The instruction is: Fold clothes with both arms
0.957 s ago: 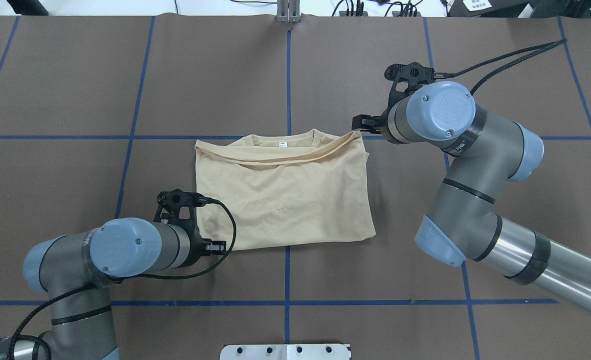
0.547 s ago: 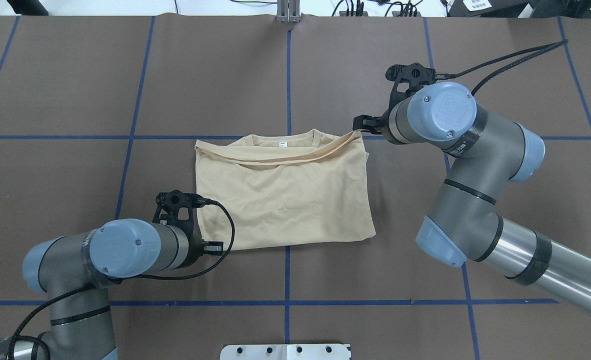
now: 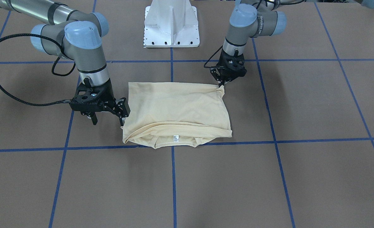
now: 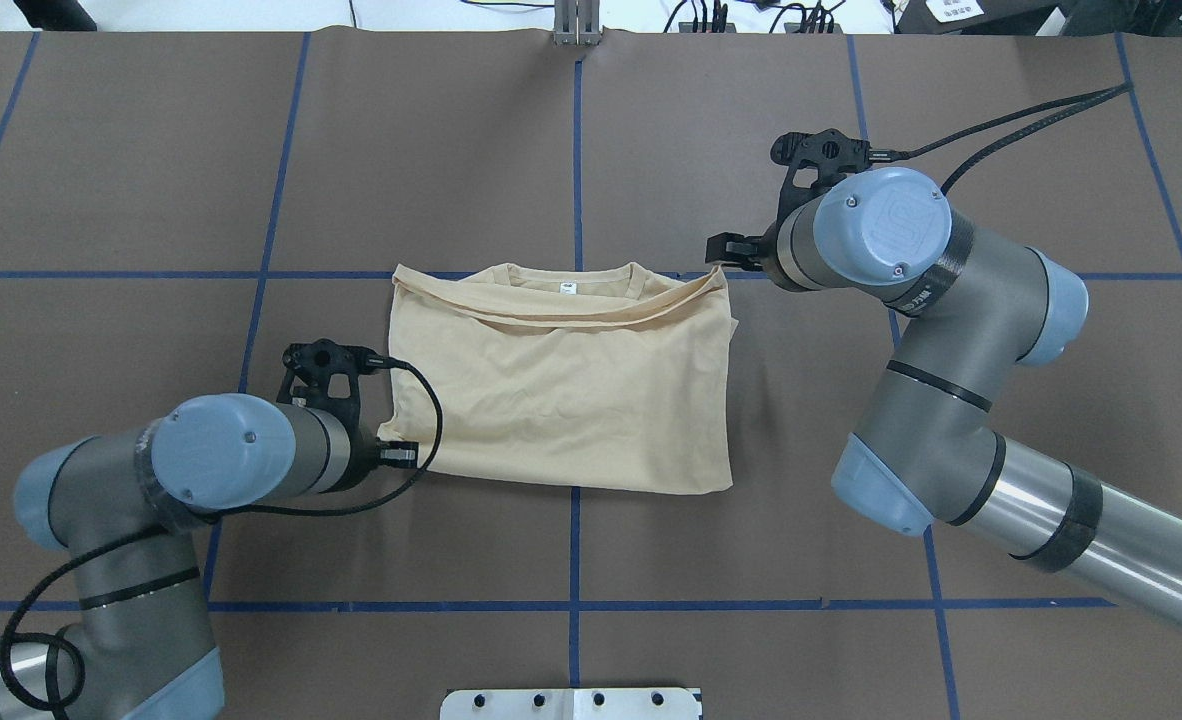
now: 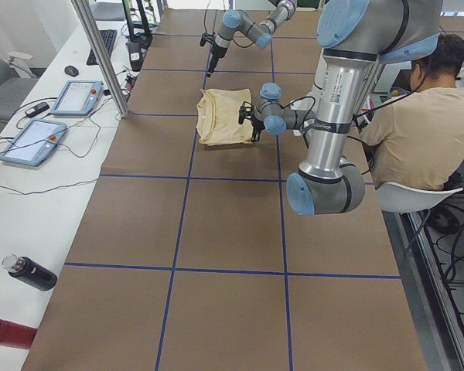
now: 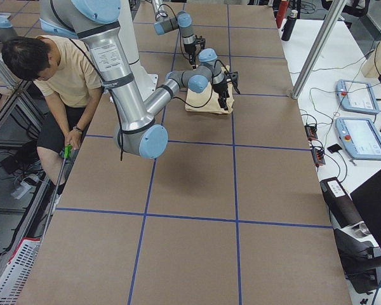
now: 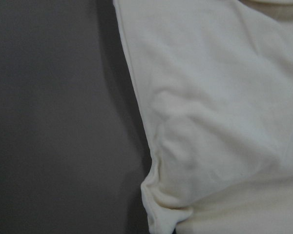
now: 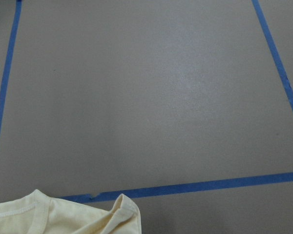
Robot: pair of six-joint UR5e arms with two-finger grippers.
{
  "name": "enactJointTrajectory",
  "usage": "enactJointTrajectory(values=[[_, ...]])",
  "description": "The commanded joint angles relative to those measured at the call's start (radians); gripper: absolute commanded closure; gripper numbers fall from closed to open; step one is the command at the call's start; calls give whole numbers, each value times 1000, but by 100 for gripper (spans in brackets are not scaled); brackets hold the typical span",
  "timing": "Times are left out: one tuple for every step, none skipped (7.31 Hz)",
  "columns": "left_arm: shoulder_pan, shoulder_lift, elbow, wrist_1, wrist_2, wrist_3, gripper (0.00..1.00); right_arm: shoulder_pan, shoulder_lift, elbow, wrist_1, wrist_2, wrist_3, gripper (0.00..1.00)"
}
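Observation:
The pale cream-yellow shirt (image 4: 561, 390) lies folded into a rectangle at the table's middle, neck label (image 4: 565, 289) up on the far edge; no print shows. It also shows in the front view (image 3: 174, 104). My left gripper (image 3: 220, 85) is shut on the shirt's near left hem corner, which is bunched and slightly raised, as the left wrist view (image 7: 161, 214) shows. My right gripper (image 3: 122, 122) hovers open beside the far right corner by the collar, which stands up in a small peak (image 8: 124, 204). In the overhead view both grippers' fingertips are hidden under the wrists.
The white pedestal base (image 3: 171, 28) stands at the robot's edge of the brown table (image 4: 151, 150), which is marked with blue tape lines. A seated person (image 5: 417, 116) is beside the robot. Control tablets (image 5: 77, 97) and a dark bottle (image 5: 29, 272) lie on the far side bench.
My left gripper has moved left and away from the robot with the hem corner, dragging the shirt's near edge farther up the table. The right arm has hardly moved.

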Motion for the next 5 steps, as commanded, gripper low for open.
enactJointTrajectory(values=[[-149,-4,69,7,1,169,100,-6,-1,0,3,-2,7,0],[-220,-39,124,-1,-2,250,100,-7,1,0,3,-2,9,0],[-272,-153,244,7,6,289,100,-10,1,-2,3,-2,9,0],[-314,-268,404,-8,21,296,100,-12,1,0,3,-5,9,0],[-345,-421,574,-43,19,305,100,-12,1,0,3,-8,10,0]])
